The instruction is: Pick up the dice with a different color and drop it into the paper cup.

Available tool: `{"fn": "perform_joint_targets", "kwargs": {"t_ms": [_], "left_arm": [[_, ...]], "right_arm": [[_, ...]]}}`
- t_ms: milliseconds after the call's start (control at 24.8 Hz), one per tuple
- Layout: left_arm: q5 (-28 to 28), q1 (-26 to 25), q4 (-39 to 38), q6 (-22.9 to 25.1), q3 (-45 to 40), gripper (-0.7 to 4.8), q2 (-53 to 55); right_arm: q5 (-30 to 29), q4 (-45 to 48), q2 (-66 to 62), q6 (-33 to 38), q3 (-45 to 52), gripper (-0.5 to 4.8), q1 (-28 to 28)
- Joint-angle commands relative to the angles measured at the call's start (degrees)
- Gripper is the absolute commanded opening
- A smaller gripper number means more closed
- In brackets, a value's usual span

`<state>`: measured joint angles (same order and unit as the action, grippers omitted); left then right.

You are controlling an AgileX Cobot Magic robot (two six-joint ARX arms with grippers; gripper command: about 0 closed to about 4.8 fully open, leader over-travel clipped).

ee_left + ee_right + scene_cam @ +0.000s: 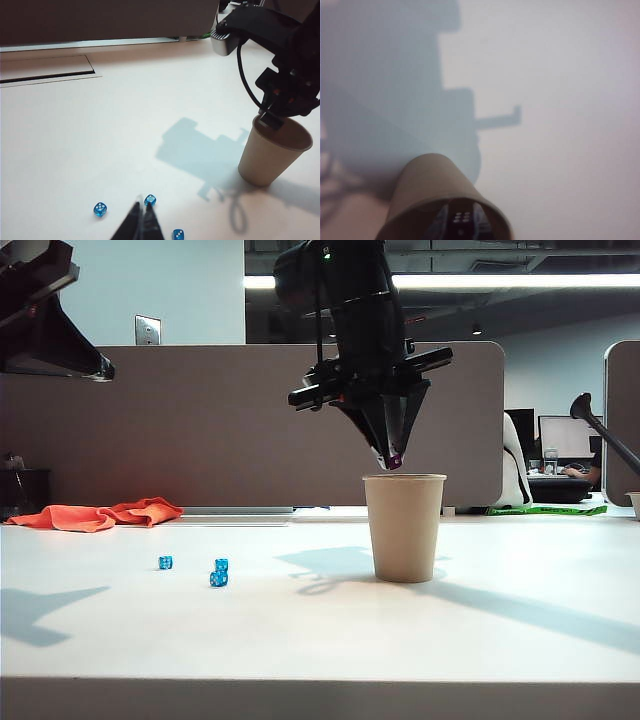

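Observation:
My right gripper (393, 459) hangs point-down just above the mouth of the tan paper cup (404, 530), shut on the tiny purple die (396, 460). Seen from the right wrist, the die (461, 218) shows pale dots between the two fingers, framed by the cup's rim (490, 209). My left gripper (142, 212) is shut with nothing in it, held over the table near the blue dice. The cup (270, 155) stands off to one side of it.
Three translucent blue dice (165, 562) (221, 565) (218, 579) lie left of the cup; the last two are apart, one behind the other. An orange cloth (100, 514) lies at the back left in front of a grey partition (200, 420). The table's front edge (320, 680) is near.

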<state>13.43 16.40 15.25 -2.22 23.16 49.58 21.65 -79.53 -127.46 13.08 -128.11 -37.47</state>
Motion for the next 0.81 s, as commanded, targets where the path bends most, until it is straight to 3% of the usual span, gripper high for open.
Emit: {"fn": "perform_joint_targets", "kwargs": {"t_ms": [40, 685, 805], "left_arm": [[0.1, 0.0, 0.7, 0.0, 0.3, -0.06, -0.1], [0.1, 0.0, 0.7, 0.1, 0.3, -0.06, -0.1], [0.1, 0.0, 0.8, 0.1, 0.3, -0.06, -0.1]], "right_arm": [[-1.9, -0.1, 0.6, 0.5, -0.2, 0.53, 0.0], [-6.3, -0.2, 0.6, 1.1, -0.2, 0.55, -0.1], [-6.2, -0.2, 0.6, 1.0, -0.2, 1.06, -0.1]]}}
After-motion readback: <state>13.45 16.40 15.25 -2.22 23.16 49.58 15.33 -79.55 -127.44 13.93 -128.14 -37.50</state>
